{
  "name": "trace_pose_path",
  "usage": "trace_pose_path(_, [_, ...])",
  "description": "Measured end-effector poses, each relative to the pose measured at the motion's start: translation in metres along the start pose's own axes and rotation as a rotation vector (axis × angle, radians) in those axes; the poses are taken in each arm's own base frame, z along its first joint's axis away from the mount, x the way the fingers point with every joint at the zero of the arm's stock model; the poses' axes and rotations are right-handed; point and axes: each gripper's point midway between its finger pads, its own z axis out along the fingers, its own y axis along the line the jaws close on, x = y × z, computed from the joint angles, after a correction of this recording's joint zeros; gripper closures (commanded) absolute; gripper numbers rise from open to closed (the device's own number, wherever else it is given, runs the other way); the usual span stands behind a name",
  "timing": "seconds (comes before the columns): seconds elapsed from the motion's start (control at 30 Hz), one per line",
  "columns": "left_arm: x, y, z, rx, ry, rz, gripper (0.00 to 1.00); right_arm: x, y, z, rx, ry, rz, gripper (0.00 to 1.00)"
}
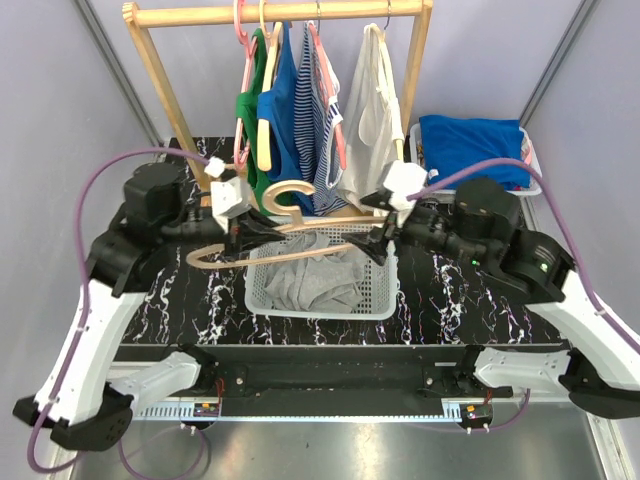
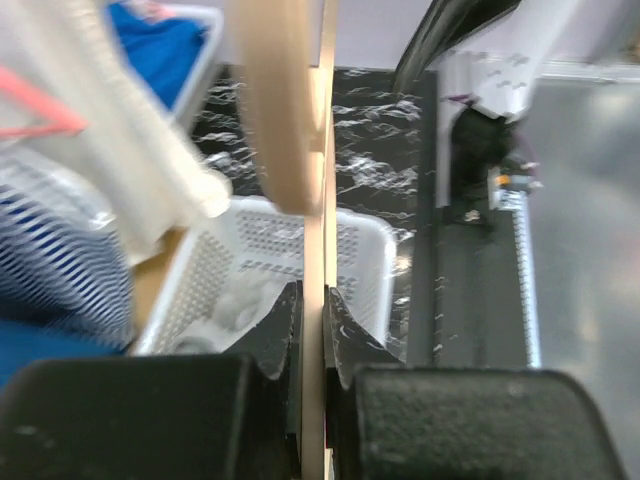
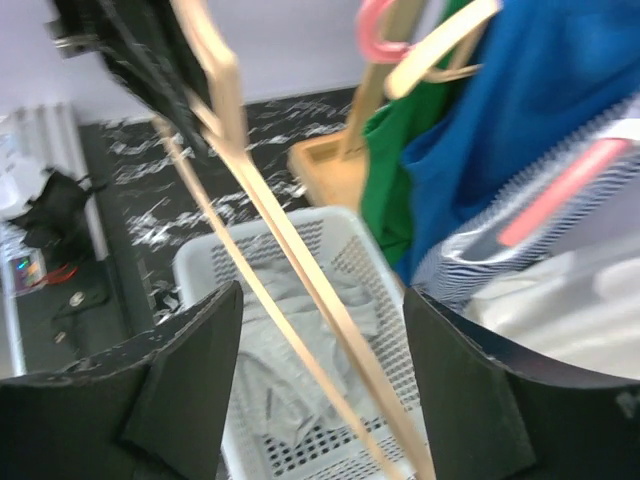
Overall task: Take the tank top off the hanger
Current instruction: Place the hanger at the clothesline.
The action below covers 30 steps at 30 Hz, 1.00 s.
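A bare wooden hanger [image 1: 300, 228] lies flat above the white basket [image 1: 320, 310]. The grey tank top [image 1: 310, 285] lies crumpled inside the basket, off the hanger. My left gripper [image 1: 243, 237] is shut on the hanger's left part; the left wrist view shows its fingers [image 2: 275, 340] pinching the thin wood [image 2: 290, 120]. My right gripper [image 1: 383, 243] is open at the hanger's right end. In the right wrist view the hanger's bars [image 3: 300, 260] pass between the wide-apart fingers [image 3: 200, 370] without touching, above the tank top [image 3: 270, 370].
A wooden clothes rack [image 1: 280, 12] stands behind the basket with green [image 1: 248, 110], blue [image 1: 285, 100], striped [image 1: 318, 110] and white [image 1: 368, 110] garments on hangers. A white tray with folded blue clothes [image 1: 475, 145] sits at the back right. The table is black marble [image 1: 450, 295].
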Motion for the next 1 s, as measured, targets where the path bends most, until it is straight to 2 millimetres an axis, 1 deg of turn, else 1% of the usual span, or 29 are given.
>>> trace_pose_path(0.07, [-0.001, 0.002, -0.015, -0.074, 0.015, 0.034, 1.0, -0.007, -0.009, -0.013, 0.059, -0.039, -0.003, 0.24])
trace_pose_path(0.1, [-0.003, -0.001, -0.023, -0.107, 0.017, 0.067, 1.0, -0.012, -0.013, -0.021, 0.087, -0.062, -0.005, 0.24])
trace_pose_path(0.2, [-0.01, -0.017, -0.048, -0.187, 0.012, 0.147, 1.0, -0.029, -0.025, -0.042, 0.161, -0.132, -0.01, 0.24])
trace_pose_path(0.23, [-0.014, -0.023, -0.062, -0.241, 0.012, 0.18, 1.0, -0.034, -0.029, -0.047, 0.186, -0.154, -0.011, 0.25])
trace_pose_path(0.27, [-0.017, -0.026, -0.069, -0.267, 0.007, 0.195, 1.0, -0.036, -0.032, -0.049, 0.198, -0.163, -0.012, 0.25])
trace_pose_path(0.33, [-0.027, -0.032, -0.091, -0.371, -0.016, 0.242, 1.0, -0.043, -0.037, -0.056, 0.229, -0.19, -0.012, 0.25])
trace_pose_path(0.43, [-0.037, -0.033, -0.124, -0.553, -0.047, 0.267, 1.0, -0.045, -0.042, -0.055, 0.255, -0.197, -0.01, 0.25])
trace_pose_path(0.57, [-0.049, -0.019, -0.165, -0.813, -0.08, 0.278, 1.0, -0.04, -0.045, -0.046, 0.266, -0.172, -0.01, 0.26])
trace_pose_path(0.7, [-0.059, -0.001, -0.193, -1.002, -0.108, 0.275, 1.0, -0.035, -0.045, -0.038, 0.267, -0.149, -0.009, 0.26])
trace_pose_path(0.77, [-0.064, 0.007, -0.208, -1.098, -0.127, 0.273, 1.0, -0.035, -0.045, -0.038, 0.266, -0.147, -0.008, 0.27])
trace_pose_path(0.9, [-0.067, 0.018, -0.224, -1.209, -0.148, 0.259, 1.0, -0.038, -0.045, -0.046, 0.269, -0.167, 0.002, 0.27])
trace_pose_path(1.0, [-0.065, 0.027, -0.222, -1.229, -0.152, 0.232, 1.0, -0.043, -0.044, -0.054, 0.273, -0.189, 0.01, 0.28])
